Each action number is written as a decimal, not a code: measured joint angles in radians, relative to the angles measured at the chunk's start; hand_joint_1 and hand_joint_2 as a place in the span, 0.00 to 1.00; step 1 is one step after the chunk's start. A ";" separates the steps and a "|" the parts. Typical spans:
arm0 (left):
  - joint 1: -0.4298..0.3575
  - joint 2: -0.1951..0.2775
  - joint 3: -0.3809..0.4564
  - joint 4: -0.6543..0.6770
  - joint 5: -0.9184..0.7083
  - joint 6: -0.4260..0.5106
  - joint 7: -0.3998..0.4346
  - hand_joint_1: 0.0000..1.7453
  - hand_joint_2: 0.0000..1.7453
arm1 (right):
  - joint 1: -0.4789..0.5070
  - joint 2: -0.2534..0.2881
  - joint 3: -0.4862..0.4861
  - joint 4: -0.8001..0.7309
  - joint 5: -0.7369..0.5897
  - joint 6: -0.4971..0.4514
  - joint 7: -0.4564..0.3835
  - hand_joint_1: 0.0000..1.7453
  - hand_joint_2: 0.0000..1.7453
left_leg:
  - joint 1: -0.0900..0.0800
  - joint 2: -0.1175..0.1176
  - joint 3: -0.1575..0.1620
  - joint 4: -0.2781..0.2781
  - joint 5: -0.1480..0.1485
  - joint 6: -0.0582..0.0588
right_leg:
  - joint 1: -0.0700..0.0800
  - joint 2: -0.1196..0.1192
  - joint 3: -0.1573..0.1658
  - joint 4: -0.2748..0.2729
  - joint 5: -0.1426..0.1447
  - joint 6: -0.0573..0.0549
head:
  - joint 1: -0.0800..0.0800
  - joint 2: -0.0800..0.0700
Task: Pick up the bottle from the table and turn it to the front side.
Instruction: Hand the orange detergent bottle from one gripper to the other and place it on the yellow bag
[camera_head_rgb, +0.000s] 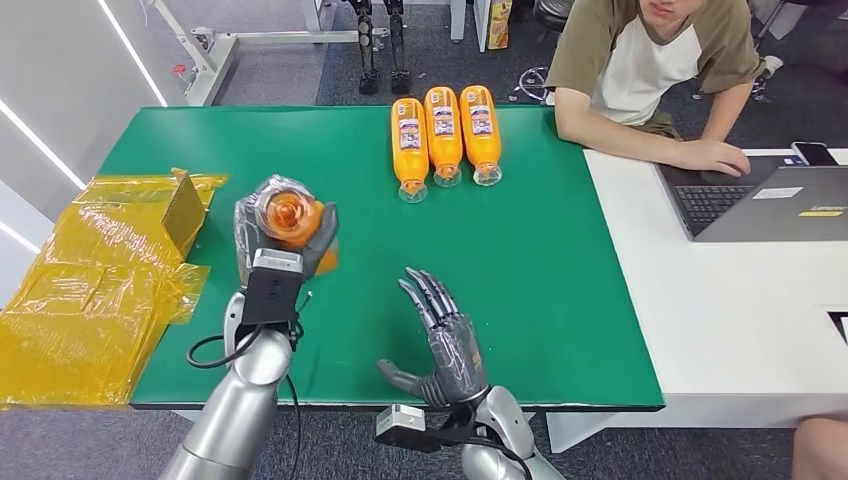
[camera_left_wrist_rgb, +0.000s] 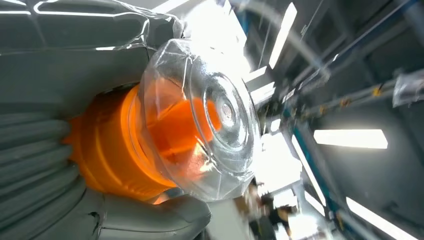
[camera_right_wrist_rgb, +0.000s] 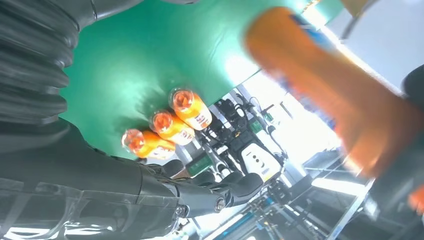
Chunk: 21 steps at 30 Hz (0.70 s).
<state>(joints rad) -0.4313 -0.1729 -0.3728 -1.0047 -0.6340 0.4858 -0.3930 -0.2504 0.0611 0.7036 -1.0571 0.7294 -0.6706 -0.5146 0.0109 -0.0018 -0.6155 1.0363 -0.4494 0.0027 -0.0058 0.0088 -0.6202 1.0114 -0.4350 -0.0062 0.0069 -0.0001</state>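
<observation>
Evidently the bottle (camera_head_rgb: 290, 215) is gripped by the left hand (camera_head_rgb: 283, 240) above the green table (camera_head_rgb: 560, 300), cap toward the camera for turning; the right hand (camera_head_rgb: 445, 340) is held open, ready.

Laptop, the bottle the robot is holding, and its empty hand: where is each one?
Laptop (camera_head_rgb: 790, 205), head view, on its grey lid.
Held bottle (camera_head_rgb: 287, 212), head view, on its clear cap.
Right hand (camera_head_rgb: 452, 345), head view, on its palm.

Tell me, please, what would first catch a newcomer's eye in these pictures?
Probably the orange bottle gripped in the left hand, lifted above the green table with its clear cap toward the camera. Next, three matching bottles lying side by side at the far edge, and the right hand held open nearby.
</observation>
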 joint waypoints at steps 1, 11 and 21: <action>-0.029 0.017 0.008 0.012 -0.036 0.029 0.014 1.00 1.00 | 0.016 0.001 -0.006 -0.016 -0.009 0.000 -0.009 0.00 1.00 | 0.000 0.000 0.000 0.000 0.000 0.000 | 0.000 0.000 0.000 0.000 0.000 0.000 | 0.000 0.000; -0.394 0.156 0.037 0.379 -0.260 0.033 0.184 1.00 1.00 | 0.167 0.024 -0.064 -0.207 0.012 0.000 -0.001 0.00 1.00 | 0.000 0.000 0.000 0.000 0.002 -0.002 | 0.000 0.001 0.000 0.001 0.001 -0.001 | 0.000 0.000; -0.483 0.218 -0.032 0.619 -0.608 -0.011 0.532 1.00 1.00 | 0.225 0.024 -0.092 -0.334 0.066 0.000 0.069 0.00 1.00 | 0.000 0.001 0.000 0.000 0.002 -0.002 | 0.000 0.001 -0.001 0.001 0.000 -0.001 | 0.000 0.000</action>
<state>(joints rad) -0.9143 0.0451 -0.4046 -0.3856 -1.2421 0.4751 0.1394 -0.0258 0.0851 0.6114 -1.3911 0.7958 -0.6703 -0.4461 0.0109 -0.0013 -0.6158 1.0362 -0.4478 0.0007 -0.0060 0.0102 -0.6208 1.0119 -0.4346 -0.0068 0.0072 0.0000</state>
